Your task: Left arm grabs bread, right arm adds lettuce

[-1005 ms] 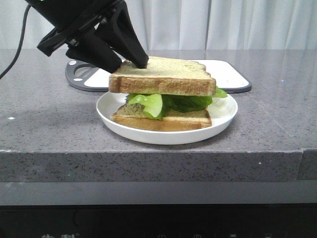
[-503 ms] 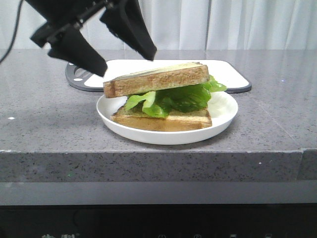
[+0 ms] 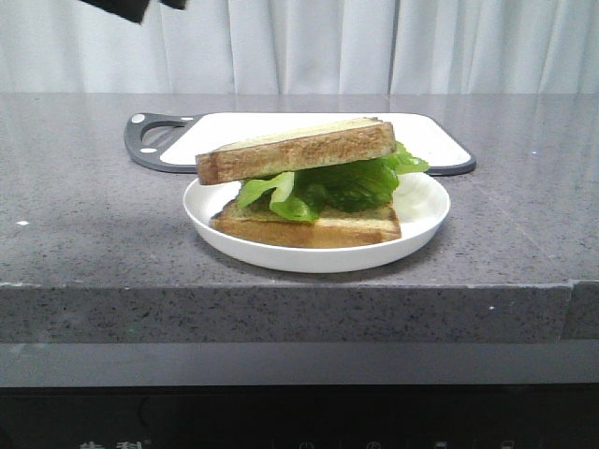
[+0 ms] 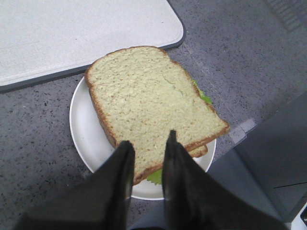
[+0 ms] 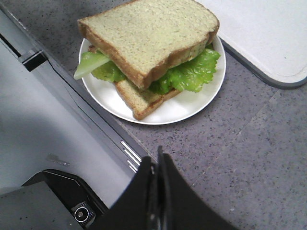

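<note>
**Top slice sitting on the lettuce, both pincers empty**

The bread is lying tilted on top of the lettuce, which is resting on a second slice inside the white plate. In the wrist view the left gripper is hanging above the near edge of that top slice, its two wedge fingers standing slightly apart with a narrow gap between them and nothing gripped in it. The bread is lying just beyond and below the fingertips, apart from them as far as the angle is showing. In the front view only a dark scrap of the left arm is showing at the upper edge, well above the plate.

The right gripper is pointing over the bare grey counter, near the plate's rim, with its fingers looking pressed together and holding nothing. The lettuce is spilling out from under the bread ahead of that tip. The white cutting board is lying behind the plate.
</note>
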Tool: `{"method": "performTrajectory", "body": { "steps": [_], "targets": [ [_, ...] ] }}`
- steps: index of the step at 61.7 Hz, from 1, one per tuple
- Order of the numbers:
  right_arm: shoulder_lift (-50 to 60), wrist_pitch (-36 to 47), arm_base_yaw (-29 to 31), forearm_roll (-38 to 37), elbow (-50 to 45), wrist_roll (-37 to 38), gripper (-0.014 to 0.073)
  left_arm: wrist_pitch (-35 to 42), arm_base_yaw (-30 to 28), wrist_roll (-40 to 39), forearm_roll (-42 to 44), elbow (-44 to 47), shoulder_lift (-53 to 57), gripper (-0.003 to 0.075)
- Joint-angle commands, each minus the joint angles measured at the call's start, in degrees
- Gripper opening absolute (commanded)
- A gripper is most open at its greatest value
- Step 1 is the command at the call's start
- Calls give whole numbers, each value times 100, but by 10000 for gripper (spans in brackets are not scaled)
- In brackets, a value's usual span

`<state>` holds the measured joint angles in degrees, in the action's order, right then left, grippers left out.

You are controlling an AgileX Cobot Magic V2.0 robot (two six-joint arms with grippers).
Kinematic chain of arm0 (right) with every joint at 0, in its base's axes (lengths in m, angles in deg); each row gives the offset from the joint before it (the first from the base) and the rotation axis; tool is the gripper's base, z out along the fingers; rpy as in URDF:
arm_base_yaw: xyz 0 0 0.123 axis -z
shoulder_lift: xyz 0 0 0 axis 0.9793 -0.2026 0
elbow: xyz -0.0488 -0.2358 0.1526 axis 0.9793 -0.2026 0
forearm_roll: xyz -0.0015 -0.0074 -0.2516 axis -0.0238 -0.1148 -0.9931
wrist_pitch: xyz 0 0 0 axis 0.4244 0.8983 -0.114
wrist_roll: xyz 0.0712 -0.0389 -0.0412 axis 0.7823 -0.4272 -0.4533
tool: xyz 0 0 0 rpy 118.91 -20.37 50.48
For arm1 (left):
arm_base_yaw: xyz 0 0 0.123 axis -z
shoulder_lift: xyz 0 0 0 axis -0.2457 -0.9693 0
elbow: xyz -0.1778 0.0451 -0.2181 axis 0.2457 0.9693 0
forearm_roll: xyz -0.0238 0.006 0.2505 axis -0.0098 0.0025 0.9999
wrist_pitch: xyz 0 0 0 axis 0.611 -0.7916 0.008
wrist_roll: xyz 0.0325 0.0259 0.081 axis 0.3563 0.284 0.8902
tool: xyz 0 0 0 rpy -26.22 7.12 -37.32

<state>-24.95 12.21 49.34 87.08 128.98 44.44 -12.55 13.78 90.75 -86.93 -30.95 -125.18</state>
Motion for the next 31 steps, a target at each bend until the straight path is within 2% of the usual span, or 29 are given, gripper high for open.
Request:
{"method": "performTrajectory", "body": {
  "steps": [1,3,17,25,31],
  "targets": [
    [63,342,-4,82,142,-17,-58,306,-11,-17,-121,4,421,1],
    [63,342,-4,82,142,-17,-58,306,-11,-17,-73,47,499,-19],
    [107,489,-4,82,142,-17,-58,432,-11,-17,354,434,1174,-20],
    [399,781,-4,82,22,-17,-58,907,-11,-27,540,762,1732,-20],
    [887,1309,-4,82,-356,-17,-58,1377,-11,-27,809,1202,2330,-20]
  ]
}}
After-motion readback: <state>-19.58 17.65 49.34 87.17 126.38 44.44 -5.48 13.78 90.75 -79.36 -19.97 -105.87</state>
